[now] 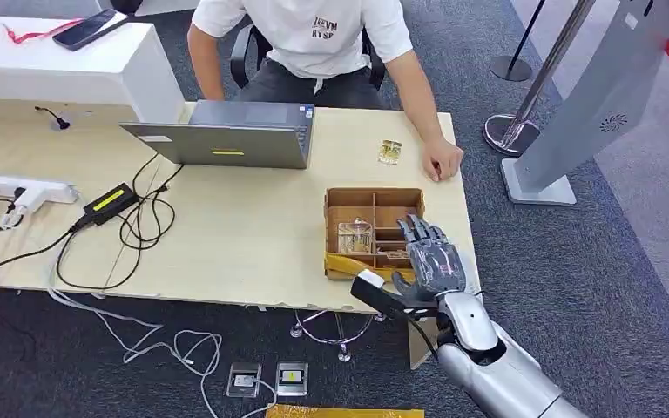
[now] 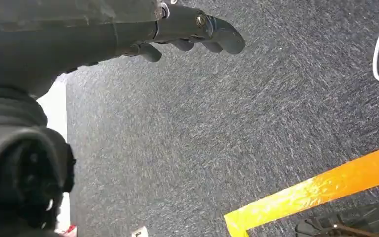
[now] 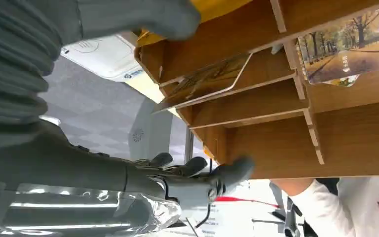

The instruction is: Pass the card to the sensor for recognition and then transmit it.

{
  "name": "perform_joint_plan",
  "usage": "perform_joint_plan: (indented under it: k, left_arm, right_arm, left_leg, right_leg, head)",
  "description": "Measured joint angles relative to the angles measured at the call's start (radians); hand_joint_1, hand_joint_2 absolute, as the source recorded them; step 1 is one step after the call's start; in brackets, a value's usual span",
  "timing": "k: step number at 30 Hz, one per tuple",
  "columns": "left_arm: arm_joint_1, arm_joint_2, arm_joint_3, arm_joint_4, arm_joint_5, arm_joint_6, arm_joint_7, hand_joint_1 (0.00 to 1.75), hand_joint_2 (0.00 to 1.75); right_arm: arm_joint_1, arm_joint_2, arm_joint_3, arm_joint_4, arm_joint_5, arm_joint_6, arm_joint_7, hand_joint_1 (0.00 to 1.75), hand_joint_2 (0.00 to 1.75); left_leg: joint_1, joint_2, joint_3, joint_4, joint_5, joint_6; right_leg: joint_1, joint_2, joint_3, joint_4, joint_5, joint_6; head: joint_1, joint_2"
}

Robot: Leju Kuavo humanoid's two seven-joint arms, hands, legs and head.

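A grey laptop (image 1: 231, 132) sits before a seated person (image 1: 314, 43), phone (image 1: 89, 28) nearby.

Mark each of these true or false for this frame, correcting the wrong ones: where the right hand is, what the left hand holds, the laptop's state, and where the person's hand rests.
1. The right hand is at the wooden box. True.
2. The left hand holds a card. False: it holds nothing, over carpet.
3. The laptop lies shut flat. False: it stands open.
4. A person's hand rests on the table. True.
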State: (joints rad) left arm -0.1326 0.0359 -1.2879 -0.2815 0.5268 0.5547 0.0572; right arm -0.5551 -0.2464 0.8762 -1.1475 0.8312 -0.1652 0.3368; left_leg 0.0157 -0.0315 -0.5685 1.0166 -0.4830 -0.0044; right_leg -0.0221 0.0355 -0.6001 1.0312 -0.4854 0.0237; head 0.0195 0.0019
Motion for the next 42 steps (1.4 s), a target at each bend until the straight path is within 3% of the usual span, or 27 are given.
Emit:
perform_joint_plan:
  k: [20,32,36,42]
  left_arm:
    - [-0.008,-0.003,0.0,0.0,-0.024,-0.01,0.0,0.0,0.0]
    - [-0.012,-0.008,-0.002,0.0,-0.043,-0.019,0.0,0.0,0.0]
    - [-0.013,-0.009,-0.002,0.0,-0.05,-0.019,0.002,0.0,0.0]
    - [-0.014,-0.011,-0.002,0.0,-0.072,-0.019,0.004,0.0,0.0]
  right_arm:
    - [-0.001,0.0,-0.001,0.024,-0.027,-0.031,-0.005,1.75,1.75]
    - [0.002,0.0,-0.005,0.031,-0.01,-0.094,-0.003,1.75,1.75]
    - [-0.001,-0.001,-0.026,0.023,0.012,-0.144,-0.004,1.75,1.75]
    - [-0.066,-0.006,-0.073,-0.044,0.057,-0.159,0.005,1.75,1.75]
  left_leg:
    - [0.0,0.0,0.0,0.0,0.0,0.0]
    - [0.0,0.0,0.0,0.0,0.0,0.0]
    - [0.0,0.0,0.0,0.0,0.0,0.0]
    - [0.0,0.001,0.001,0.0,0.0,0.0]
  right_leg:
    - [0.0,0.0,0.0,0.0,0.0,0.0]
    - [0.0,0.0,0.0,0.0,0.0,0.0]
    - [0.0,0.0,0.0,0.0,0.0,0.0]
    - [0.0,0.001,0.0,0.0,0.0,0.0]
  head:
    - [0.0,0.0]
    - [0.0,0.0]
    - [0.0,0.0]
    - [0.0,0.0]
